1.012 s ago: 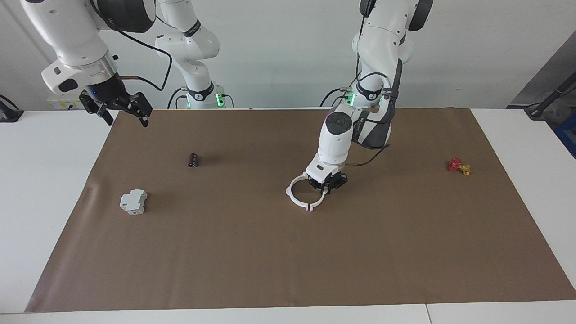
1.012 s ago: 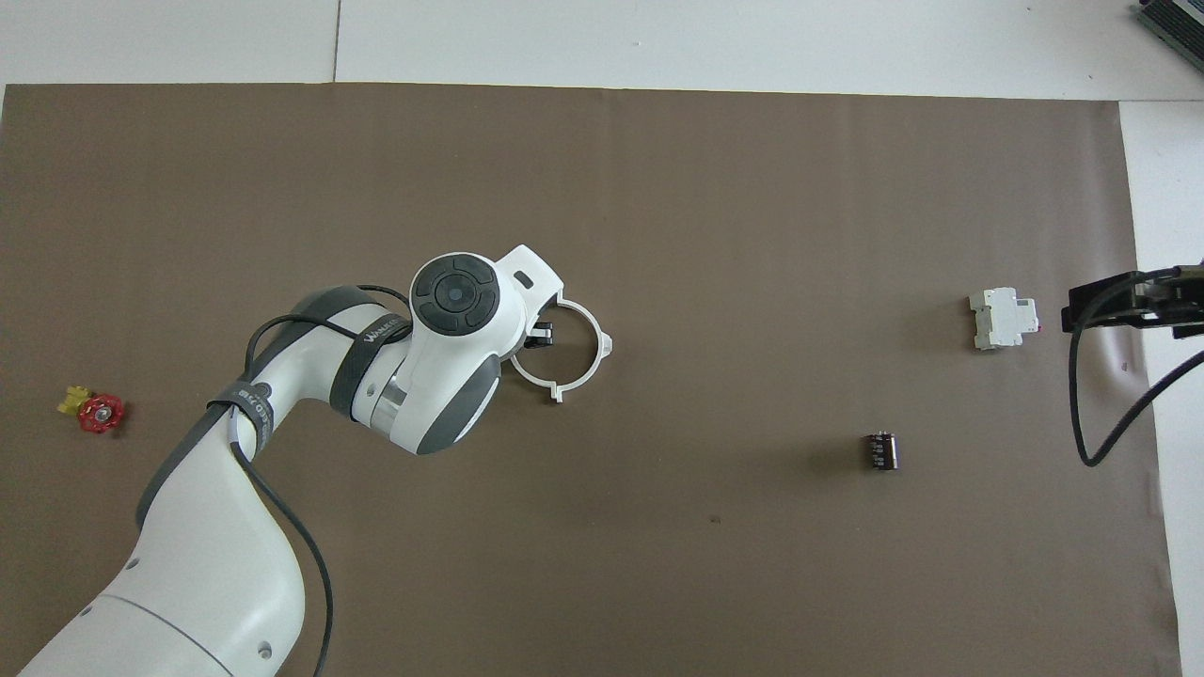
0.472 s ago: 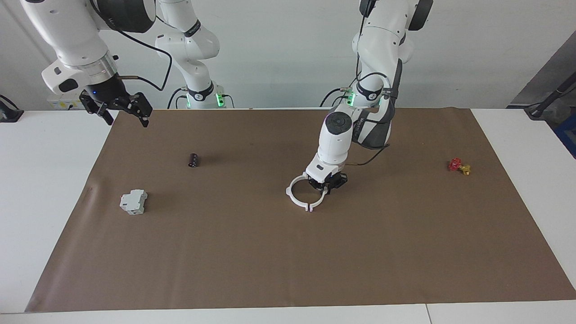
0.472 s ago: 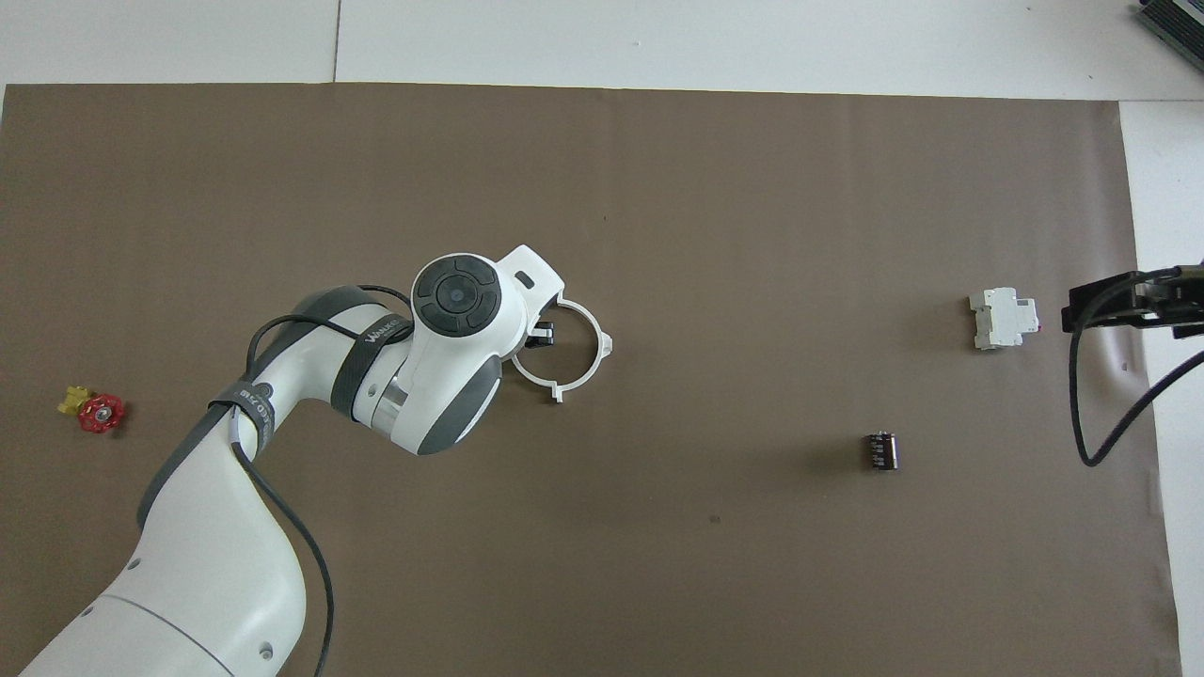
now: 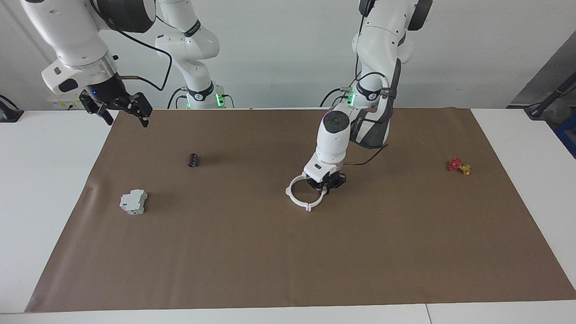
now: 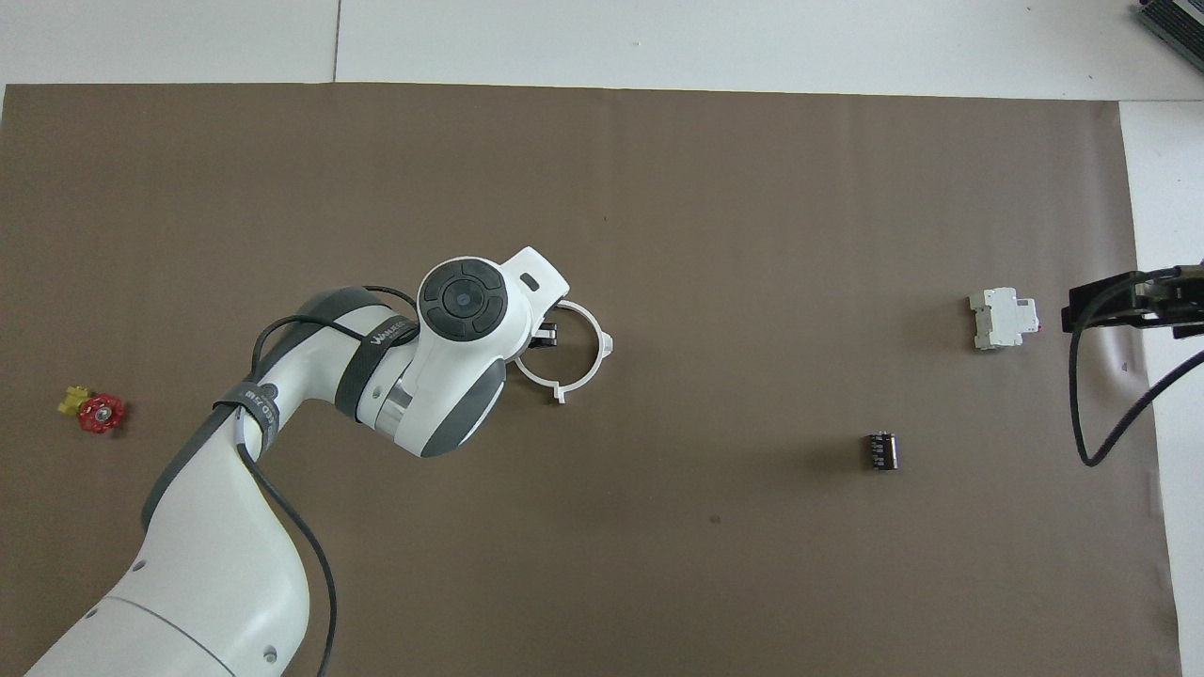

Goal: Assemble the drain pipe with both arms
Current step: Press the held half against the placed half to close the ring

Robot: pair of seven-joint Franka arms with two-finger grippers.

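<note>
The drain pipe (image 5: 295, 203) (image 6: 588, 375) is a thin white ring with small tabs, lying in the middle of the brown mat. My left gripper (image 5: 325, 186) (image 6: 544, 334) reaches down from its arm onto the ring's rim, on the side toward the left arm's end. It is shut on that rim. The white wrist hides part of the ring in the overhead view. My right gripper (image 5: 127, 121) (image 6: 1091, 306) hangs open and empty above the mat's edge at the right arm's end, waiting.
A grey-white blocky box (image 5: 133, 201) (image 6: 1004, 318) and a small dark cylinder (image 5: 193, 159) (image 6: 880, 450) lie toward the right arm's end. A red and yellow valve piece (image 5: 459, 166) (image 6: 92, 410) lies toward the left arm's end. The brown mat (image 5: 288, 261) covers the table.
The left wrist has hardly moved, and neither has the ring. The right arm has not moved.
</note>
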